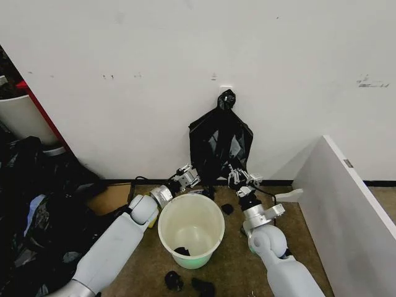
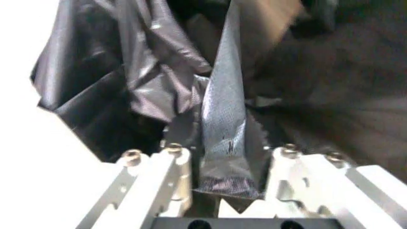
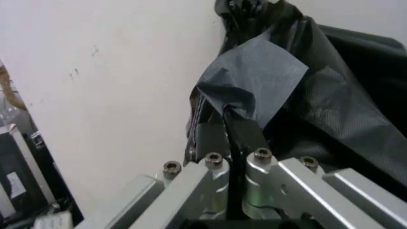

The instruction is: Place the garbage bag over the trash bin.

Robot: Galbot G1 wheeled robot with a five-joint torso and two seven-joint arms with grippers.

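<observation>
The cream trash bin stands on the floor between my two arms, with a dark scrap at its bottom. Behind it a flat black bag bunch, knotted at the top, hangs on the wall. Both grippers reach to its lower edge. My right gripper is shut on a thin grey-black corner of the garbage bag. My left gripper is closing, and a narrow fold of the garbage bag runs down between its fingers.
A heap of lumpy black bags fills the floor at the left, under a white tub with a red edge. A white panel slants along the right. Small black scraps lie near the bin. The wall is close ahead.
</observation>
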